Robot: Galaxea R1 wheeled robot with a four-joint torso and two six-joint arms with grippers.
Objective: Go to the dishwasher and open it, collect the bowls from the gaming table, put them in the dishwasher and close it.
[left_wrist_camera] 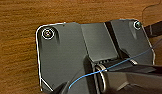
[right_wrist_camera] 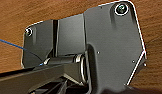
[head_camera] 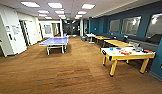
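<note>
Mid-task transit across a brown carpeted lounge — gaming table [head_camera: 114, 55] ahead at right, yellow-framed, white-topped, bearing small blue and orange-red items, possibly the bowls [head_camera: 122, 51], uncollected; dishwasher state unknown, loading and closing pending — finger state on both arms impossible to tell.

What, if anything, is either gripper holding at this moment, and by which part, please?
It cannot be told: both wrist views show the robot's own dark plate over brown floor, with no fingers or held thing visible.
</note>
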